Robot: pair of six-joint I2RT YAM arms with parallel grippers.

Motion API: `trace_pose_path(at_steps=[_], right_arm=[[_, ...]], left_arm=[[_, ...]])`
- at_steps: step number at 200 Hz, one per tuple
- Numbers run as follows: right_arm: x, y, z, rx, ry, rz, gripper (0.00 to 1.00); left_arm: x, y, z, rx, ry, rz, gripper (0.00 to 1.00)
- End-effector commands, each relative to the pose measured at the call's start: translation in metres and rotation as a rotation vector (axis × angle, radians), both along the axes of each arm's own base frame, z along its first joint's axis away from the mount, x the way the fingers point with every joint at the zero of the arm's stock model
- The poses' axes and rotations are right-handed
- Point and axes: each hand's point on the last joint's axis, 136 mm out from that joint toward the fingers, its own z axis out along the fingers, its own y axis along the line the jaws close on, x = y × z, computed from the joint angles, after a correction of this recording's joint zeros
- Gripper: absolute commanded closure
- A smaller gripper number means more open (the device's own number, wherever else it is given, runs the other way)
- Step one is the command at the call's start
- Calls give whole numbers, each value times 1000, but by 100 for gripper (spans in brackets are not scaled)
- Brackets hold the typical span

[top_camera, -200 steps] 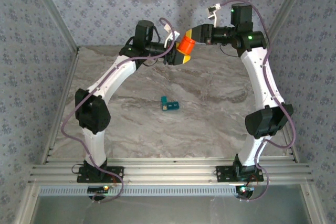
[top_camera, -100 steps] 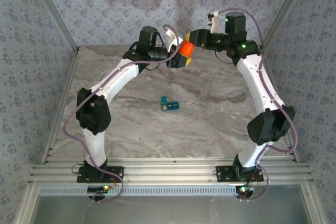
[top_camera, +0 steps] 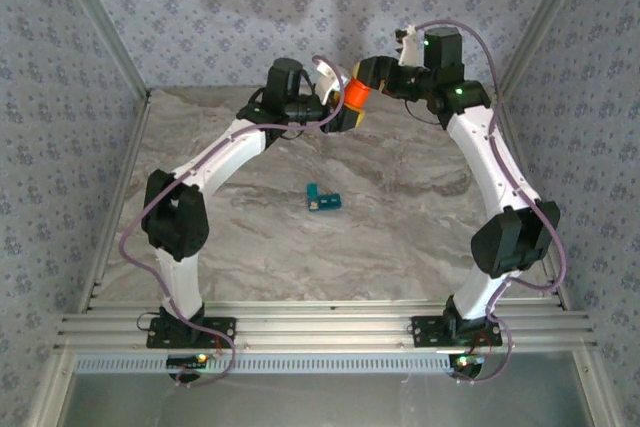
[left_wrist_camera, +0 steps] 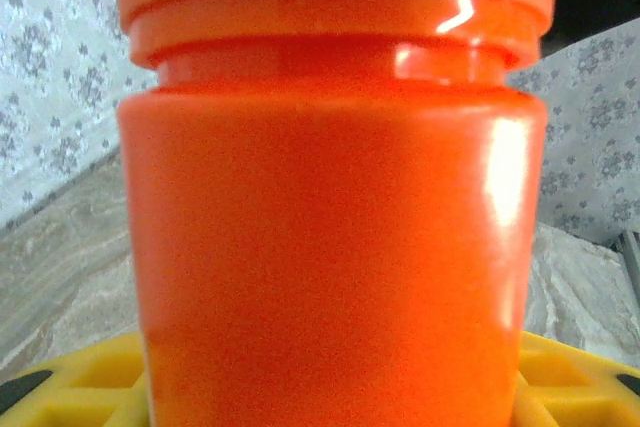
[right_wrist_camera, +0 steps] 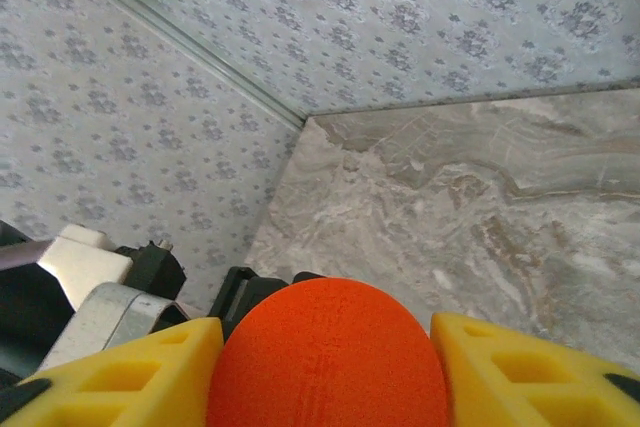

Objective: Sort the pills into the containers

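Mid-table, one teal pill box (top_camera: 322, 199), contents too small to tell. Aloft near the back wall (top_camera: 200, 17), one orange bottle (left_wrist_camera: 330, 227), clamped at the body by the left gripper (top_camera: 347, 110). Flanking its cap (right_wrist_camera: 330, 332), the right gripper (right_wrist_camera: 325, 377) and its yellow fingers (right_wrist_camera: 520, 367); whether pinching, cannot tell. Bare marble table (top_camera: 400, 237) all around the box, well off every edge.

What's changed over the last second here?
The left gripper, holding the bottle in the air, shifted right. The right gripper, at the cap, moved down a little; whether it grips is unclear. The pill box stayed put on the table.
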Motion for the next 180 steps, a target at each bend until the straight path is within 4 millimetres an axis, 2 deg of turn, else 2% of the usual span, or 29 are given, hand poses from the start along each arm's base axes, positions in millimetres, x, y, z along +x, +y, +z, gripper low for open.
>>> trace_pose_path(at_steps=[1, 25, 49, 77, 103, 180], right_arm=[[-8, -4, 19, 55, 23, 44, 32], [-7, -25, 53, 92, -62, 28, 20], [-15, -35, 68, 101, -112, 75, 15], [-17, -41, 61, 61, -152, 144, 15], [-20, -38, 52, 27, -177, 210, 15], [-26, -7, 56, 32, -197, 324, 12]], left_arm=[[-8, 4, 62, -121, -136, -22, 100], [-7, 8, 60, -130, -104, -45, 100], [-12, 12, 61, -139, -75, -93, 100], [-21, 14, 62, -144, -16, -178, 100], [-30, 12, 63, -142, 29, -240, 100], [-41, 6, 61, -133, 94, -321, 100]])
